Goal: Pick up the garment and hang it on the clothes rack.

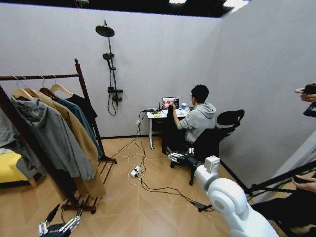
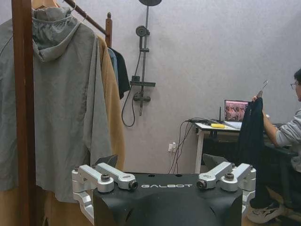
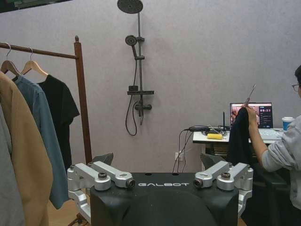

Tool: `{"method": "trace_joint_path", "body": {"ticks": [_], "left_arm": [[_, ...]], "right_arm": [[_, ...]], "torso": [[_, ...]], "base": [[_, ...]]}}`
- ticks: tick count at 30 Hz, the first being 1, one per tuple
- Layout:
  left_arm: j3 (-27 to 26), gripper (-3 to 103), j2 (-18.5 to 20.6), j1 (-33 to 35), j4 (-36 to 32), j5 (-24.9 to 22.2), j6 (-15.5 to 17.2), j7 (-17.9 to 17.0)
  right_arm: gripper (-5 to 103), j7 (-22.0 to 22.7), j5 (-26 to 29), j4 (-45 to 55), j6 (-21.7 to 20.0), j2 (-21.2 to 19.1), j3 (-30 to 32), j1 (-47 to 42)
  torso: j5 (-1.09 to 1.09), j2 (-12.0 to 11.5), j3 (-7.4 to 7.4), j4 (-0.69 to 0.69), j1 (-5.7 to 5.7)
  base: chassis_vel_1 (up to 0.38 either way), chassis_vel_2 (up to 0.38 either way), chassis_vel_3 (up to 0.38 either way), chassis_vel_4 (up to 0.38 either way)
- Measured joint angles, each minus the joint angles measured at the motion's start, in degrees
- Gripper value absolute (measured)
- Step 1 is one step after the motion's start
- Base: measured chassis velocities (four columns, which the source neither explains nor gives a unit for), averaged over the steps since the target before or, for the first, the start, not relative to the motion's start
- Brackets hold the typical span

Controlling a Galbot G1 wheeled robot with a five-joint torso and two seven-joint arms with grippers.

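The clothes rack (image 1: 82, 81) stands at the left, with a dark post (image 3: 83, 108) and one bar. At the bar's far end the garment (image 1: 83, 104), a black short-sleeved shirt (image 3: 60, 110), hangs on a light wooden hanger. Beside it hang a teal-blue shirt (image 3: 40, 122), a tan coat (image 1: 81, 143) and a grey hoodie (image 2: 66, 103). My left gripper (image 1: 59, 228) is low in front of the rack's foot, open (image 2: 160, 162) and holding nothing. My right gripper (image 1: 178, 157) reaches forward over the floor, open (image 3: 157, 159) and empty.
A seated person at a white desk (image 1: 157, 116) with a laptop holds up a dark cloth (image 1: 170, 126) by a hanger hook. Cables and a power strip (image 1: 134, 172) cross the floor. A shower fixture (image 1: 111, 64) is on the back wall. A yellow seat (image 1: 11, 168) is at far left.
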Motion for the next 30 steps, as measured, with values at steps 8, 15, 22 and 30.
{"method": "trace_joint_path", "body": {"ticks": [8,15,22,30], "left_arm": [[0.0,100,0.0,0.0,0.0,0.0,0.0,0.0],[0.0,100,0.0,0.0,0.0,0.0,0.0,0.0],[0.0,100,0.0,0.0,0.0,0.0,0.0,0.0],[0.0,100,0.0,0.0,0.0,0.0,0.0,0.0]], "right_arm": [[100,-0.1,-0.1,0.0,0.2,0.0,0.2,-0.3],[100,-0.2,-0.6,0.1,0.5,0.1,0.4,-0.9],[100,-0.2,-0.7,0.4,0.6,0.0,0.5,-1.1],[100,-0.2,-0.9,0.5,0.6,-0.1,0.3,-1.3]], "torso": [[-0.01,0.0,0.00,0.00,0.00],[-0.01,0.0,0.00,-0.01,0.00],[-0.01,0.0,-0.01,0.00,-0.01],[-0.01,0.0,0.00,0.00,0.00]], "base": [[0.142,-0.146,-0.147,0.157],[0.143,-0.156,-0.145,0.148],[0.134,-0.140,-0.140,0.151],[0.139,-0.141,-0.132,0.140]]}}
